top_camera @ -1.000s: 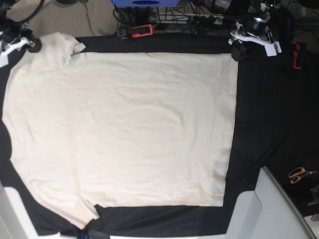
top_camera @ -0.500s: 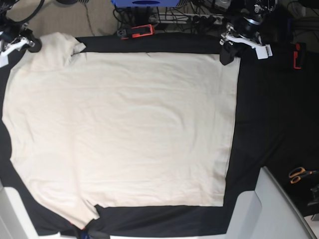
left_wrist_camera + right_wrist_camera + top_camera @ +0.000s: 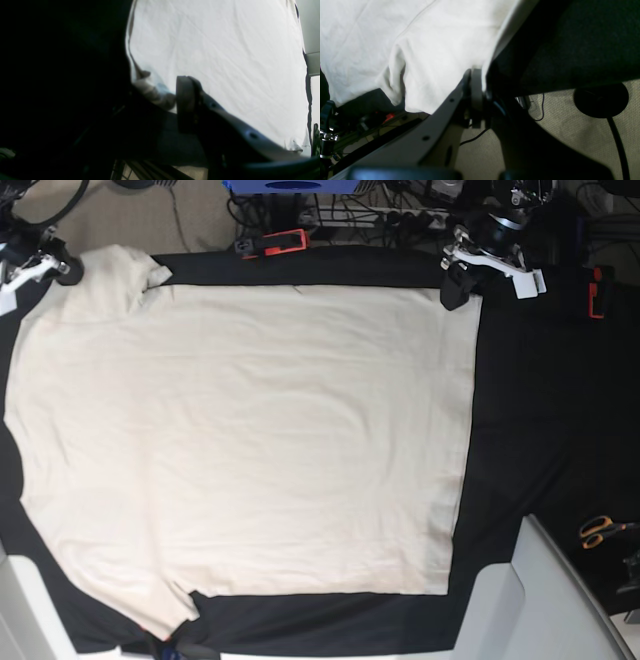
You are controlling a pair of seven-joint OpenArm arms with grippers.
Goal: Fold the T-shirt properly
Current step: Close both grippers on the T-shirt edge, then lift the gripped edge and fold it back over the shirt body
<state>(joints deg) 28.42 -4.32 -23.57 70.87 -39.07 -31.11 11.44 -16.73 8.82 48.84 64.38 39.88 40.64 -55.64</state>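
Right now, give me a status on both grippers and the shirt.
Right gripper shut on T-shirt sleeve edge. Left gripper part open at hem corner, no grip seen. Shirt flat, nothing blocking.

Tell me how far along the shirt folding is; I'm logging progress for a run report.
Done: the T-shirt lies spread flat on the black tablecloth, no fold made. In hand: the right gripper is shut on the sleeve edge at the far corner; the left gripper sits at the far hem corner, jaws partly apart, grip unclear. Left: every fold.
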